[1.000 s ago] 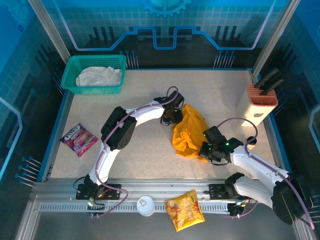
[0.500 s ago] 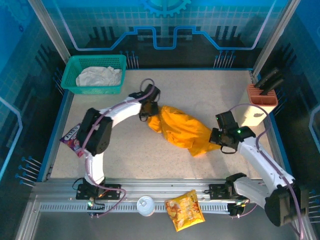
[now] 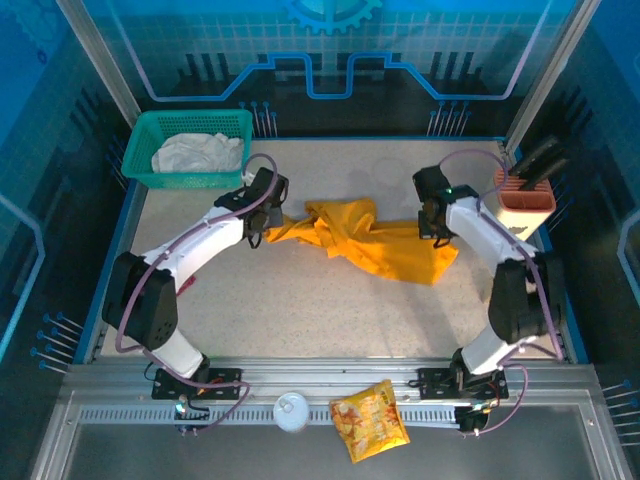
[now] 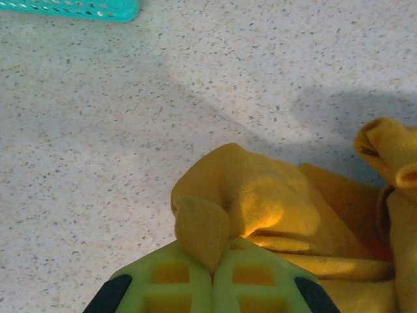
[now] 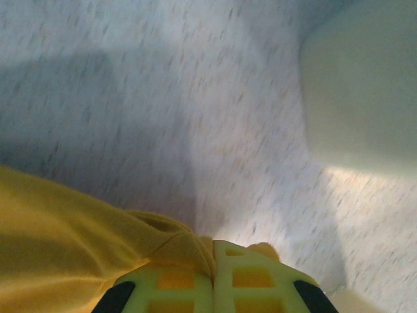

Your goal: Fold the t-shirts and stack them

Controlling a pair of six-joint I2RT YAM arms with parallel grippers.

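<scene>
Mustard t-shirt (image 3: 365, 240) is strung out L-to-R across the far half of the table (image 3: 300, 310), long axis running side to side and dipping a bit toward the R. Its L end tapers to a point, the middle is rucked up in a ridge, and a wider flap hangs toward the near side at the R end.

L gripper (image 3: 263, 220) is pinched tight on that L tip. In the wrist cam the fingers (image 4: 171, 277) meet w/ a fold of yellow cloth (image 4: 273, 208) nipped between them. L arm is stretched well fwd, elbow out by the L table edge, forearm slanting up and in.

R gripper (image 3: 432, 228) is clamped on the R end, jaws closed w/ cloth (image 5: 65, 228) bunched at the tips. R arm has its elbow by the R edge, forearm reaching away and inward.

Room: bare tabletop on the near side of the shirt, between both arms. Tighter at the ends: teal basket (image 3: 185, 180) w/ the off-white t-shirt (image 3: 198, 152) sits just beyond L gripper in the far-L corner, and a pale block (image 3: 520, 215) stands just beside the R wrist. Snack packet (image 3: 370, 418) lies on the near rail, well apart.
</scene>
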